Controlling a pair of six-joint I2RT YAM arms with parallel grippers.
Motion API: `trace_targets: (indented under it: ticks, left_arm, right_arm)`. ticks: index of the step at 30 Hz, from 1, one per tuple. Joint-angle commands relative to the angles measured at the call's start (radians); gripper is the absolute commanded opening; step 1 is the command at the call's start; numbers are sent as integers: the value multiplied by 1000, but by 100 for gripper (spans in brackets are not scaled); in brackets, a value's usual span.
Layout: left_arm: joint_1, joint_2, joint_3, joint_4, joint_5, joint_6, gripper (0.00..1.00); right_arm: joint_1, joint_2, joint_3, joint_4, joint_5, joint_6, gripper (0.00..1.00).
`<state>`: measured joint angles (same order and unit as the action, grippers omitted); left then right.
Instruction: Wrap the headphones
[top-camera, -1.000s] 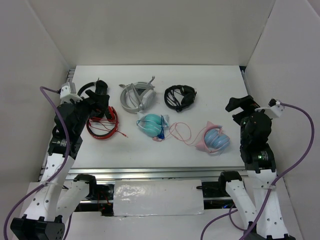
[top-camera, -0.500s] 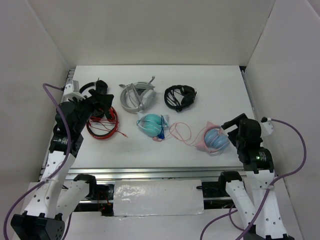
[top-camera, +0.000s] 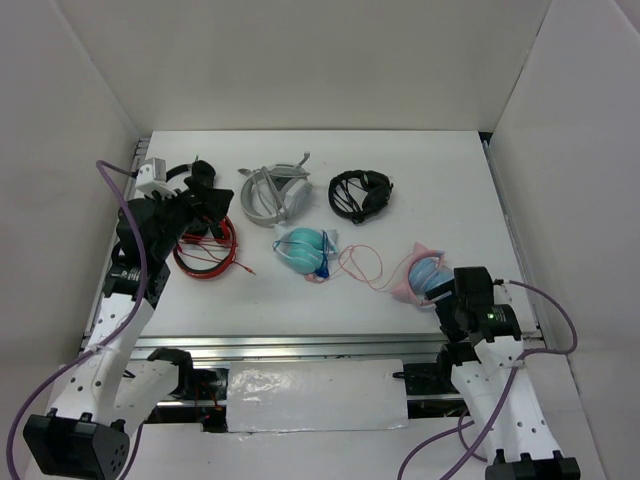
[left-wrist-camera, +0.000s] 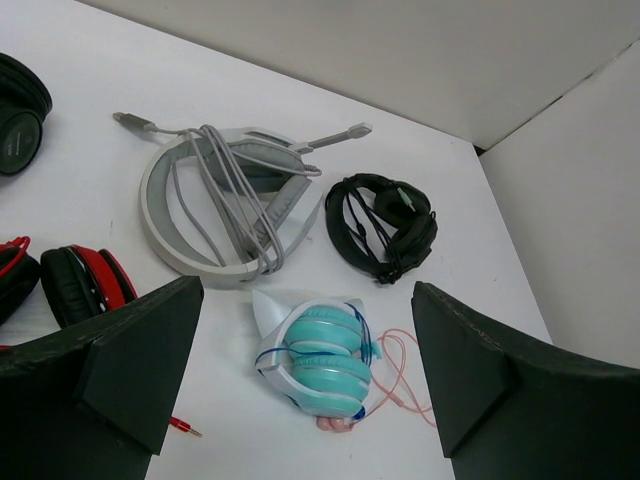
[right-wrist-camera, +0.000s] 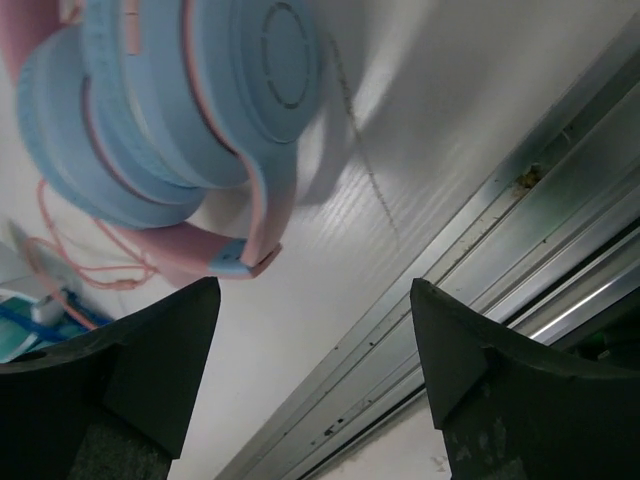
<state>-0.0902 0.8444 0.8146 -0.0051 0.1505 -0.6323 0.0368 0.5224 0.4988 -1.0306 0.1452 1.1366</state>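
Observation:
The headphones (top-camera: 425, 277) lie folded on the table at the right front, with a pink cat-ear headband and light blue ear cups. Their thin pink cable (top-camera: 362, 265) loops loose to the left, toward the teal pair. In the right wrist view the headphones (right-wrist-camera: 180, 110) fill the upper left. My right gripper (top-camera: 443, 298) is open and empty, low over the table just near-right of them, not touching. Its fingers frame bare table and rail in the right wrist view (right-wrist-camera: 315, 285). My left gripper (top-camera: 205, 200) is open and empty at the far left, above the red pair; it also shows in the left wrist view (left-wrist-camera: 308, 290).
A wrapped teal pair (top-camera: 305, 250) lies mid-table, a black pair (top-camera: 360, 193) and a grey-white headset (top-camera: 272, 193) behind it. Red-and-black headphones with a red cable (top-camera: 205, 250) lie at the left. The metal rail (top-camera: 300, 345) runs along the near edge. White walls enclose the table.
My right arm has swung down and toward the near edge, bringing its open gripper from high at the right to just beside the pink headphones. The left arm has shifted slightly.

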Motion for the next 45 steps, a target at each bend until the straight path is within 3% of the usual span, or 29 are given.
trace_targets:
  ticks: [1, 12, 19, 25, 31, 36, 40, 45]
  left_arm:
    - [0, 15, 8, 53, 21, 16, 99]
    - [0, 22, -5, 68, 20, 23, 99]
    - [0, 39, -3, 77, 26, 32, 99]
    - [0, 56, -3, 89, 34, 42, 99]
    - [0, 56, -8, 88, 29, 46, 99]
    - [0, 50, -8, 79, 9, 51, 99]
    - [-2, 44, -8, 73, 6, 59, 99]
    - [0, 32, -12, 74, -8, 60, 99]
  right_arm:
    - [5, 59, -55, 62, 8, 25, 81]
    - [6, 165, -72, 288, 50, -9, 63]
    - [5, 150, -45, 262, 64, -70, 69]
    - [8, 79, -42, 257, -107, -141, 73]
    - [8, 16, -31, 245, -67, -124, 74]
    - [8, 51, -42, 308, -59, -101, 81]
    - [5, 134, -55, 351, -42, -83, 81]
    - [8, 215, -63, 352, 17, -83, 71]
